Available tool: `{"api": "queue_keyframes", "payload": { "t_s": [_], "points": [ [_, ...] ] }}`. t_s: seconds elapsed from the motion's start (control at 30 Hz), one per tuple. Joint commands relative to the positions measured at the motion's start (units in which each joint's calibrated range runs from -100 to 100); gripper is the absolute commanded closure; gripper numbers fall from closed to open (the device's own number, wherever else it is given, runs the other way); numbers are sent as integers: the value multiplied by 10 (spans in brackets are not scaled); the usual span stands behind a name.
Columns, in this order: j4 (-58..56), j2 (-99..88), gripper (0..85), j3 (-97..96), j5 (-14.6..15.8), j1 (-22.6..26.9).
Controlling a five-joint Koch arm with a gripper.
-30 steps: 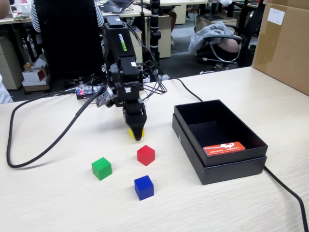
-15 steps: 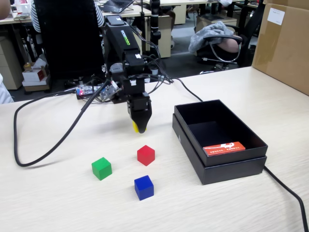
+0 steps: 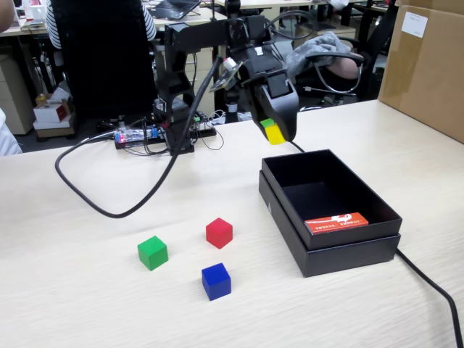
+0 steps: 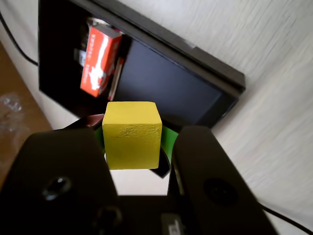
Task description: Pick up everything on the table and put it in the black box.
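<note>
Yellow cube (image 4: 132, 133) pinched in my claw (image 3: 274, 133), its lower part visible between my fingers in the wrist view. My arm reaches out raised, claw pointing down, just above the black box's (image 3: 341, 250) far corner. Three cubes lie on the table (image 3: 87, 290): green (image 3: 153, 252), red (image 3: 219, 233), blue (image 3: 216, 281); one orange card (image 3: 336, 222) in the box.
</note>
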Motion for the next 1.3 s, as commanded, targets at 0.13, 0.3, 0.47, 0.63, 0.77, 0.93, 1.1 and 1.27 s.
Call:
{"api": "queue_keyframes", "payload": {
  "t_s": [0.13,0.3,0.47,0.63,0.77,0.93,1.1,1.27],
  "points": [
    [-12,136,846,113,14,18],
    [-34,294,762,181,31,36],
    [-53,361,726,191,33,41],
    [-59,396,654,188,36,41],
    [-59,397,585,183,36,42],
    [-59,314,446,167,42,41],
    [-59,74,408,107,40,4],
    [-58,-73,360,-40,18,-40]
  ]
}}
